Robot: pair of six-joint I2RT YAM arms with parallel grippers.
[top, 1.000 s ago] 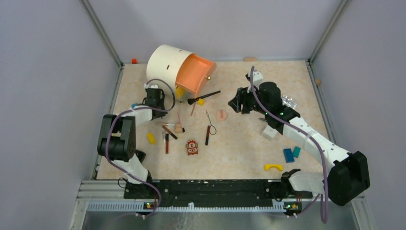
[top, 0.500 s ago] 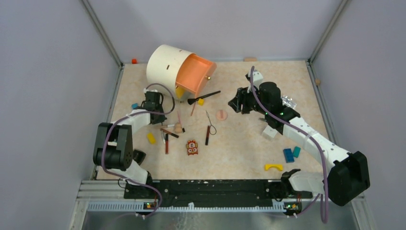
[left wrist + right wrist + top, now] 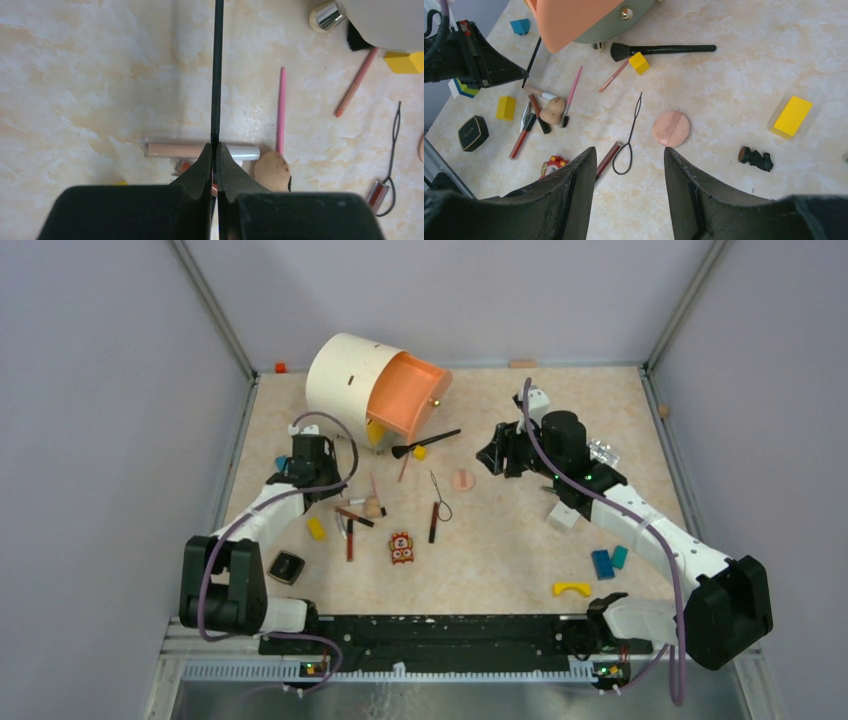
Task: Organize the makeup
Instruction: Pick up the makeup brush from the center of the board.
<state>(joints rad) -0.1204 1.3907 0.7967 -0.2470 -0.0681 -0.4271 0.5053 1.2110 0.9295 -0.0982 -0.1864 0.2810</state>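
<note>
Cream-coloured drum organiser [image 3: 340,370], lying on its side with an orange drawer [image 3: 405,395] pulled out, serves as the reference for all positions on the marbled table [image 3: 520,540]. Left gripper [image 3: 215,148] is just in front of the drum's left side, with its jaws clenched on a thin black stick [image 3: 217,75] that runs from the fingertips toward the drum. Whether the stick's far end touches the table cannot be told. Right gripper [image 3: 629,150] is to the right of the drum and well apart from it, jaws spread, with nothing between them. The remaining makeup is loose on the table. A black brush [image 3: 659,49] lies just in front of the drawer, with a yellow block [image 3: 639,62] just beside its handle and a peach pencil [image 3: 613,76] near its bristles. In front of the drum is a cluster: a pink pencil [image 3: 281,107], a beige tube [image 3: 200,150] and an egg-shaped sponge [image 3: 272,170], with a brown stick [image 3: 538,117] and a red stick [image 3: 521,140] beside them. In front and to the right of the drawer, a black wire-loop tool [image 3: 630,135] lies near a round peach puff [image 3: 671,128], the two apart. A black compact [image 3: 473,133] and an orange-red toy figure [image 3: 401,548] lie farther from the drum, toward the near edge.
</note>
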